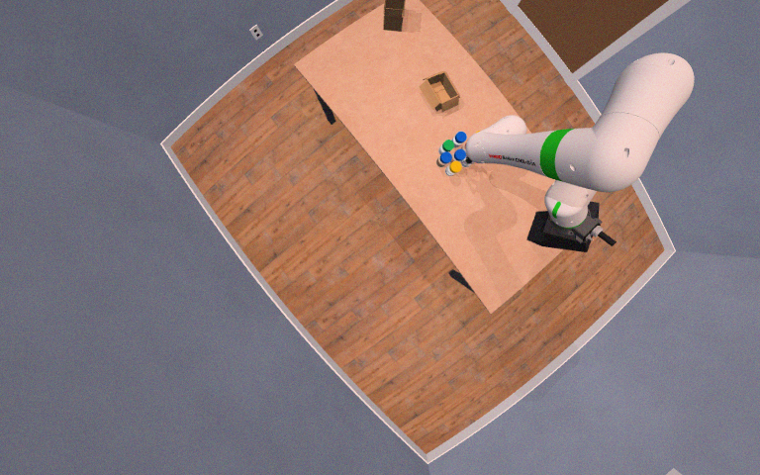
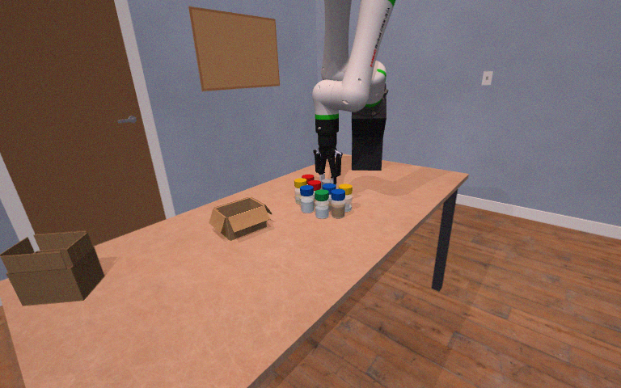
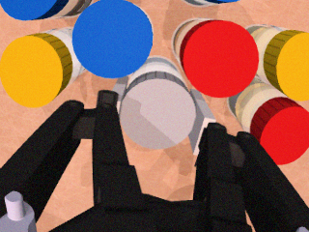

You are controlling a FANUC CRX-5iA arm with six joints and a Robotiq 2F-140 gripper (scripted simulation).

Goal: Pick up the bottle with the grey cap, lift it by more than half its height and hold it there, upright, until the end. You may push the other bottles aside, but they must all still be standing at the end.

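The bottle with the grey cap [image 3: 157, 106] stands in a tight cluster of bottles on the table [image 2: 183, 297] [image 1: 381, 112]. My gripper [image 3: 156, 97] [image 2: 327, 175] reaches straight down and is shut on it, one finger on each side below the cap. A blue-capped bottle [image 3: 112, 38] [image 2: 328, 187] and a red-capped bottle [image 3: 220, 58] [image 2: 314, 184] stand close against it. Yellow-capped bottles [image 3: 29, 70] [image 3: 293, 65] flank these. In the overhead view the arm's wrist hides the grey cap and the gripper. All the bottles I can see stand upright.
More bottles with blue [image 2: 337, 194] [image 1: 460, 137], green [image 2: 321, 195] [image 1: 447, 145], yellow [image 2: 345, 188] [image 1: 456, 166] and red [image 3: 284, 131] caps fill the cluster. A small open cardboard box [image 2: 238, 217] [image 1: 440, 91] lies nearby. A larger box [image 2: 52, 267] [image 1: 394, 16] stands at the table's far end.
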